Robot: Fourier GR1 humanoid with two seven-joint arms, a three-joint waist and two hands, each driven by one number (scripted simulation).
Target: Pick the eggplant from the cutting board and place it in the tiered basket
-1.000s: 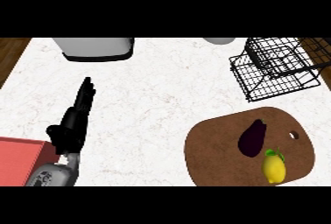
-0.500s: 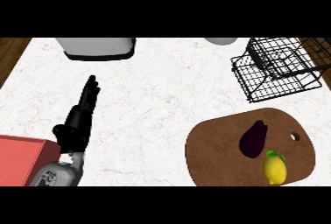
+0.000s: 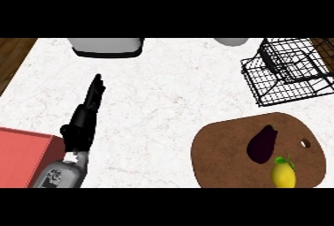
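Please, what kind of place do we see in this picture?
Most likely a kitchen counter: a pale marble-like worktop carries a brown cutting board with an eggplant and a lemon, beside a black wire tiered basket.

**Open counter in the middle, clutter at the edges**

The white counter point(image 3: 169, 101) lies bare through its centre, a wide lane from the left hand point(image 3: 83, 118) at 9 o'clock toward the cutting board point(image 3: 222, 152) at 4 o'clock. The wire tiered basket point(image 3: 287, 73) stands at 2 o'clock, just beyond the board. A grey appliance point(image 3: 106, 46) sits at 11 o'clock, a red box point(image 3: 23, 154) at 8 o'clock.
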